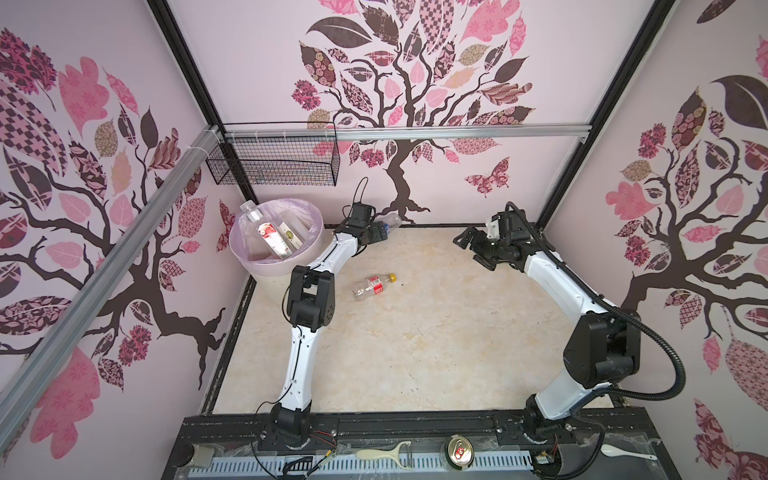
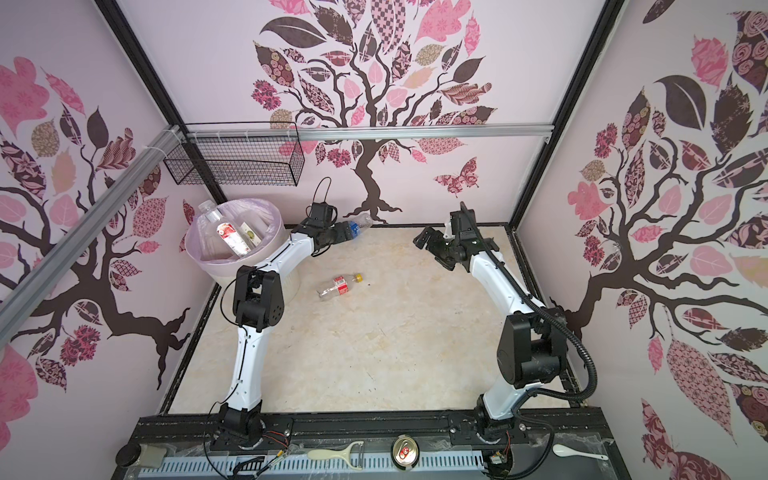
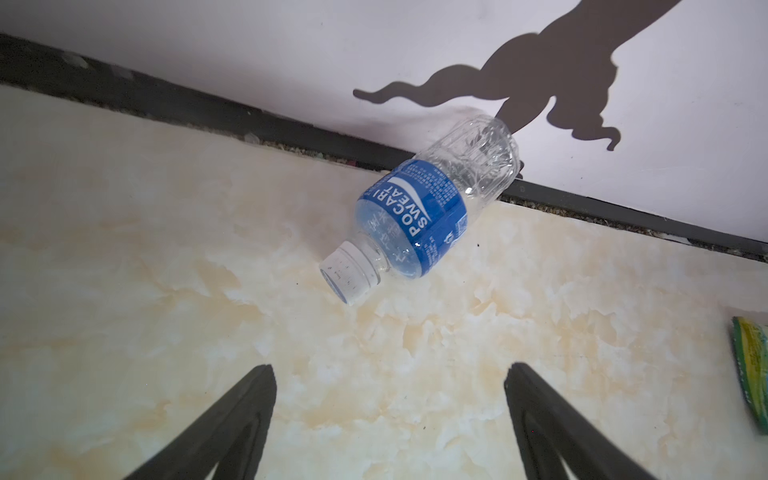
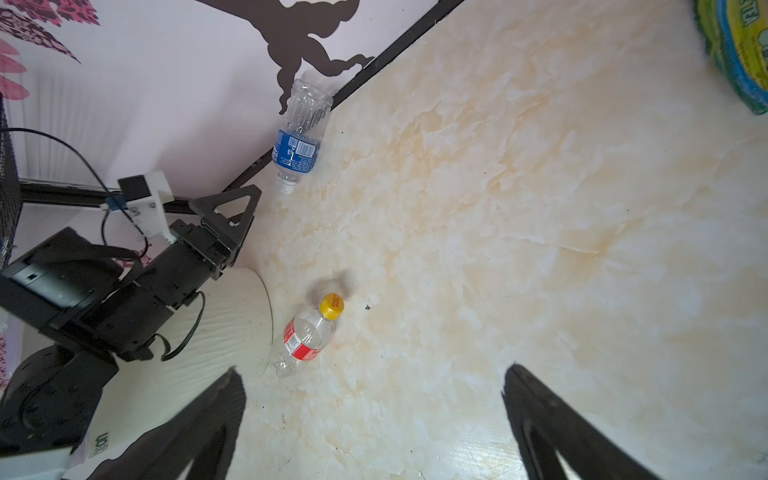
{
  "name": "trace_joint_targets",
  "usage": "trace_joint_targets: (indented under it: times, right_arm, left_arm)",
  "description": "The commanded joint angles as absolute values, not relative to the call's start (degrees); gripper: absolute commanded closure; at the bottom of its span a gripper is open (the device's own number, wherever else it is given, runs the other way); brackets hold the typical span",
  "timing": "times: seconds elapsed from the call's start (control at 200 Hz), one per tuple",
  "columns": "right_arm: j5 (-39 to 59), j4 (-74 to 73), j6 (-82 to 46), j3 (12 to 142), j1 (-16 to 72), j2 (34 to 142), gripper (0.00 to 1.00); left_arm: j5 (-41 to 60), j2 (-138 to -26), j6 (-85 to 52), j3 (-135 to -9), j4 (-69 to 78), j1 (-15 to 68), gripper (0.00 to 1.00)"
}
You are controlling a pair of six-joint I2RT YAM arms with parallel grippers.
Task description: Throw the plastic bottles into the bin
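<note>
The left arm rises from the front edge of the bench (image 1: 415,332), bends at a raised elbow beside the bin (image 1: 270,270), and stretches its forearm toward the back edge. There the left gripper (image 3: 390,370) points at a blue-label bottle (image 3: 415,216) with its jaws spread and nothing between them. This bottle lies on its side at the back edge, its clear base against the wall and its white cap toward the fingertips but just short of them. The right arm climbs along the right edge and holds the right gripper (image 1: 473,251) above the back right part of the bench, angled toward the middle, jaws wide apart and empty. A red-label bottle (image 1: 374,286) with a yellow cap lies on its side left of the bench's middle, near the left elbow and the bin. The bin stands in the back left corner, and a clear red-label bottle in the bin (image 1: 272,237) leans with its neck over the rim, another bottle beside it. A green-yellow snack packet (image 4: 739,54) lies near the right gripper. A black wire basket (image 1: 274,160) hangs on the back wall above the bin. On the front rail lie a peeler (image 1: 384,453), a drink can (image 1: 459,453) and a white spoon (image 1: 623,451).
</note>
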State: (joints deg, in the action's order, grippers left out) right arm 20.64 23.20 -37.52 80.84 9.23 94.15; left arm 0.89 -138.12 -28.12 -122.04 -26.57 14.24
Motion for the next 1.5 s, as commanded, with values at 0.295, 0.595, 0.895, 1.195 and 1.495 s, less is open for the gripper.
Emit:
trace_joint_targets:
  times: [0.295, 0.595, 0.895, 1.195, 1.495]
  right_arm:
    - [21.03, 19.72, -40.43, 77.53, 9.13, 92.02, 0.00]
    - [20.00, 18.57, -41.81, 75.23, 9.15, 90.75, 0.00]
    - [19.51, 17.76, -42.50, 73.80, 9.12, 89.84, 0.00]
    - [19.15, 17.05, -42.54, 71.81, 9.14, 89.30, 0.00]
    - [19.31, 16.65, -42.36, 71.92, 9.07, 89.65, 0.00]
  left_arm:
    - [10.81, -140.33, -44.96, -123.57, -23.58, 10.09, 0.07]
    - [11.65, -140.73, -52.13, -121.22, -20.18, 10.92, 0.08]
    - [9.76, -142.25, -65.80, -118.03, -15.40, 11.62, 0.13]
    - [8.82, -144.87, -76.72, -118.39, -12.66, 12.19, 0.15]
    - [4.35, -145.52, -86.40, -120.75, -14.22, 13.54, 0.16]
